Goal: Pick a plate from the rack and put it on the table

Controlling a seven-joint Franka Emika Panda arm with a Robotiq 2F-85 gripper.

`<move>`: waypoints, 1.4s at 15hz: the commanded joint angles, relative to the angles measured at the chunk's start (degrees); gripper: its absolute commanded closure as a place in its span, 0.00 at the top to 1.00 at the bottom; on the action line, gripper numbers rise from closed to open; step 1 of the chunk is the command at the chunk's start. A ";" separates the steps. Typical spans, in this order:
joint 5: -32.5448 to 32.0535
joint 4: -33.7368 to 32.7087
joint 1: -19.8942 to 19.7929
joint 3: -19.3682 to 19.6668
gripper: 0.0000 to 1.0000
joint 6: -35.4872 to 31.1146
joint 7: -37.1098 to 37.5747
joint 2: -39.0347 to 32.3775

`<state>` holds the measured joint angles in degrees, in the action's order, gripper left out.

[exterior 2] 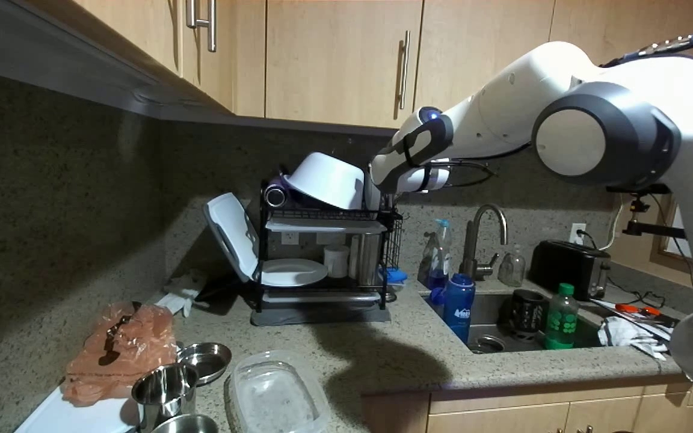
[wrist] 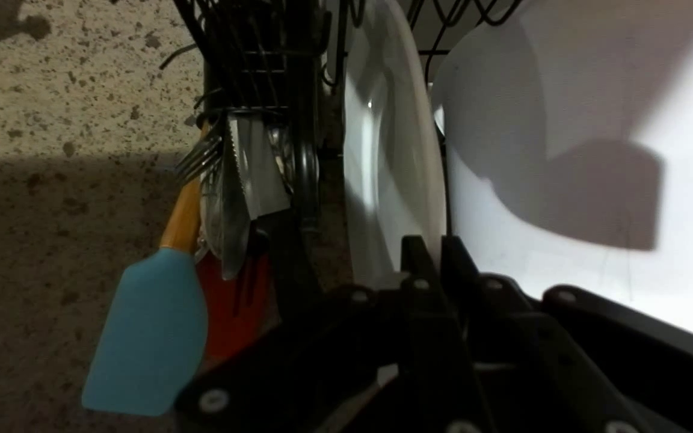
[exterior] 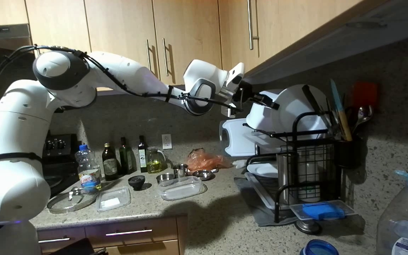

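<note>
The white plate (exterior: 296, 109) stands on edge in the top tier of the black wire rack (exterior: 313, 142). In the wrist view the plate (wrist: 391, 144) is seen nearly edge-on, and in an exterior view only a sliver of it (exterior 2: 372, 195) shows beside the white bowl. My gripper (exterior: 275, 105) is at the plate's upper rim. In the wrist view its fingertips (wrist: 432, 243) are close together with the rim between them. The gripper is hidden behind the arm in an exterior view. The speckled countertop table (exterior: 218, 226) lies below; it also shows in an exterior view (exterior 2: 334, 355).
A white bowl (exterior: 259, 115) leans right beside the plate. Knives and a blue spatula (wrist: 151, 331) stand in the holder on the plate's other side. Upper cabinets (exterior 2: 340, 60) hang close above. Another plate (exterior 2: 293, 272) lies on the lower tier. A plastic container (exterior: 181, 188) sits on the counter.
</note>
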<state>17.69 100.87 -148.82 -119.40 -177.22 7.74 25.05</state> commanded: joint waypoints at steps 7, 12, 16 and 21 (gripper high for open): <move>6.77 -3.26 0.00 1.60 0.03 0.74 -5.92 1.64; 5.82 -3.89 0.01 1.75 0.03 -0.61 -5.75 0.80; 5.44 -4.79 0.00 2.04 0.03 -1.15 -5.68 0.67; 4.77 -5.59 -0.22 1.55 0.03 -1.10 -5.38 0.41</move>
<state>22.55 96.70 -148.79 -118.22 -177.13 3.44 25.75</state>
